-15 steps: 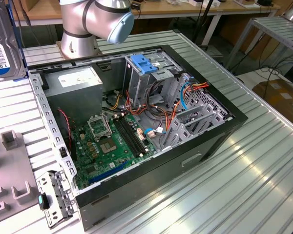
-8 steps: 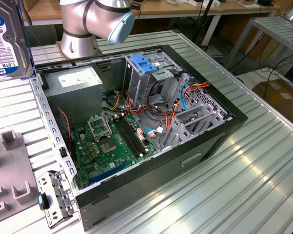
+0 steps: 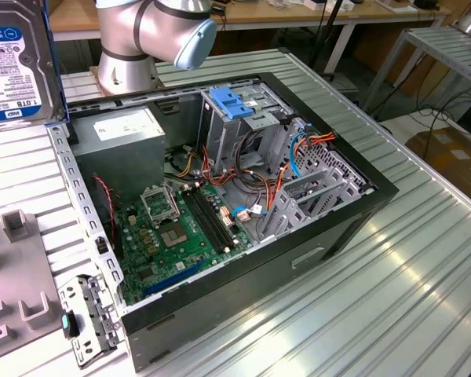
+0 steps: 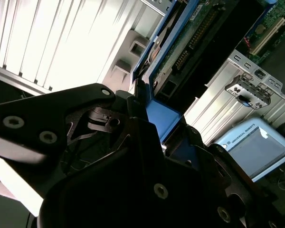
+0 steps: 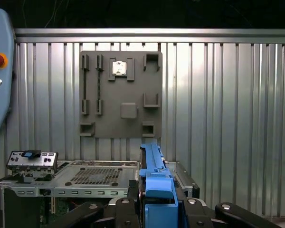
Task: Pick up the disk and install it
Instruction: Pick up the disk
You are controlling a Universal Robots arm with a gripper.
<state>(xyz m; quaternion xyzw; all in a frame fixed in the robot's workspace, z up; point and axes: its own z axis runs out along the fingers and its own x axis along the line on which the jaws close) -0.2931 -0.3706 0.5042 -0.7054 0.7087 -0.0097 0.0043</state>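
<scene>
The disk (image 3: pixel 16 63), a silver-grey hard drive with a white label and blue side rails, hangs upright in the air at the exterior view's upper left, above the table and beside the open computer case (image 3: pixel 361 206). In the first wrist view my gripper (image 5: pixel 156 202) is shut on the disk's blue rail (image 5: pixel 153 171), which stands on edge between the black fingers (image 5: pixel 126 209). The second wrist view shows the same grip (image 4: pixel 152 118), with the disk's underside (image 4: pixel 190 42) running away from the fingers.
Inside the case sit a metal drive cage with a light-blue latch (image 3: pixel 231 102), a grey power-supply box (image 3: pixel 125 129), the motherboard (image 3: pixel 173 232) and loose cables. A grey fixture board (image 5: pixel 121 92) lies on the ribbed table. A teach pendant (image 5: pixel 0 71) lies nearby. The arm's base (image 3: pixel 141 31) stands behind the case.
</scene>
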